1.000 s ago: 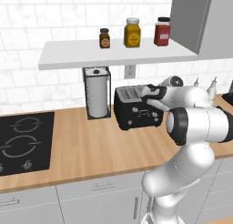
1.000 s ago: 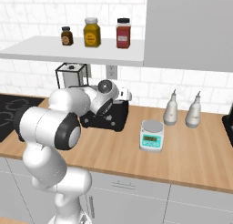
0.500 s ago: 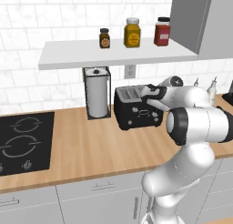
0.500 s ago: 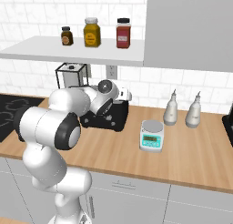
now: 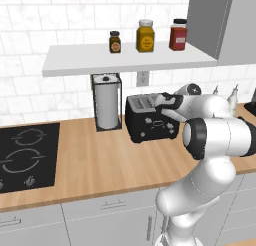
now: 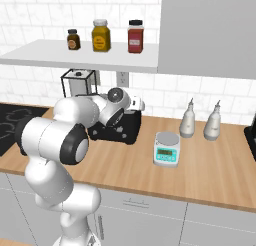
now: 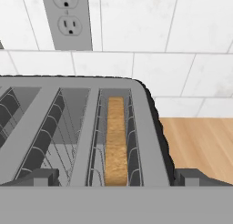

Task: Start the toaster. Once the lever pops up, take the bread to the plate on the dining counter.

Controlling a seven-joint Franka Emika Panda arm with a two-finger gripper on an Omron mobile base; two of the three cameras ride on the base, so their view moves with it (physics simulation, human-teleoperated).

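The black toaster (image 5: 150, 122) stands on the wood counter by the tiled wall, partly behind my arm in the right base view (image 6: 122, 134). In the hand view its grey top (image 7: 68, 127) lies right below me, and the tan bread (image 7: 116, 141) sits upright, deep in the right-hand slot. My gripper (image 7: 117, 178) hangs open just above that slot, one fingertip (image 7: 45, 176) on each side of it, holding nothing. From the left base view the gripper (image 5: 165, 101) sits over the toaster's right end. The plate and the dining counter are out of view.
A paper-towel roll (image 5: 107, 102) in a wire holder stands left of the toaster, with a black cooktop (image 5: 25, 155) further left. A shelf (image 5: 125, 60) with three jars hangs overhead. A small scale (image 6: 166, 149) and two bottles (image 6: 187, 120) stand to the right. A wall outlet (image 7: 68, 18) is behind.
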